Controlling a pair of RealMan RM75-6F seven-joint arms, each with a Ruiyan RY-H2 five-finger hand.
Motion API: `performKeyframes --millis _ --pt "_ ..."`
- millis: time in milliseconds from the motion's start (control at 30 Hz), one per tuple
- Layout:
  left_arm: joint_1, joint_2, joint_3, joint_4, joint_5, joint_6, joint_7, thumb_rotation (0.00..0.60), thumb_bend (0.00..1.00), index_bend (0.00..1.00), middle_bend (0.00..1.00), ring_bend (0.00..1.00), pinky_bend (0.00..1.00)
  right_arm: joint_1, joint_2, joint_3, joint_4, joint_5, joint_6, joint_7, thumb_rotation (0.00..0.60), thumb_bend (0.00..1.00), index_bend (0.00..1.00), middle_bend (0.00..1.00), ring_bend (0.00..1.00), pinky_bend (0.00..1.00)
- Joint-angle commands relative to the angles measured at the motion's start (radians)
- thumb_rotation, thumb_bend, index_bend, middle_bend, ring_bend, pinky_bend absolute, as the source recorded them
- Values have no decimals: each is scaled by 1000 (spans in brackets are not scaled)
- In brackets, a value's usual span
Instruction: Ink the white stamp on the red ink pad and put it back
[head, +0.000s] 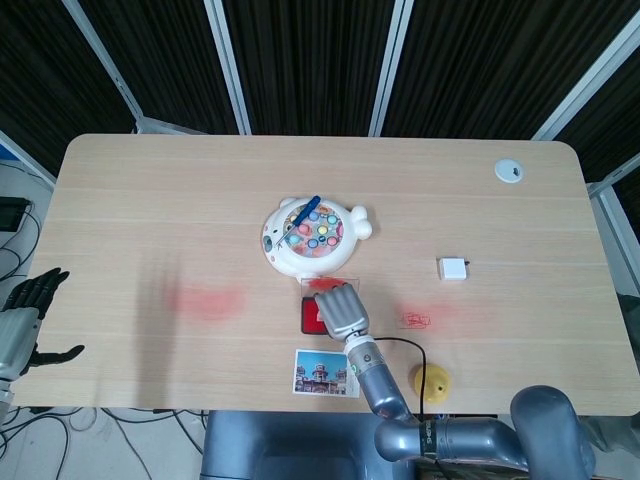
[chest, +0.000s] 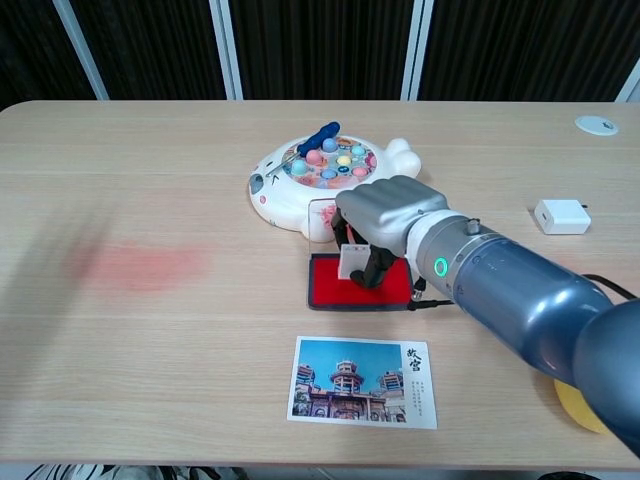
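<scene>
The right hand (chest: 385, 215) pinches the white stamp (chest: 352, 260) between its fingertips, the stamp standing on the red ink pad (chest: 331, 284) — just in front of the fish toy (chest: 300, 180) on the tabletop (chest: 150, 180). The left hand (head: 28, 310) (off the tabletop's left edge) holds nothing, fingers spread apart.

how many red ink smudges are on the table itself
2. A big smudge lies left of the ink pad; a small scribbly stain lies to its right, clear only in the head view. More may hide under the right hand.
</scene>
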Motion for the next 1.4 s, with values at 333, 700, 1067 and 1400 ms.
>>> performKeyframes --millis 333,700,1067,1400 --pt "0 0 1 1 3 1 -4 600 0 0 0 0 0 21 9 10 -28 45 23 -26 600 666 816 657 510 502" --pt "-1 2 1 4 3 -1 -8 600 0 0 0 0 0 16 -10 -18 15 56 20 -8 600 667 816 657 509 502" --pt "0 0 3 6 5 2 -4 600 0 0 0 0 0 15 14 -16 -15 44 36 -3 600 667 816 657 510 502" --pt "2 -4 4 8 6 6 6 600 0 0 0 0 0 7 131 5 -163 13 88 -18 600 668 816 657 510 502"
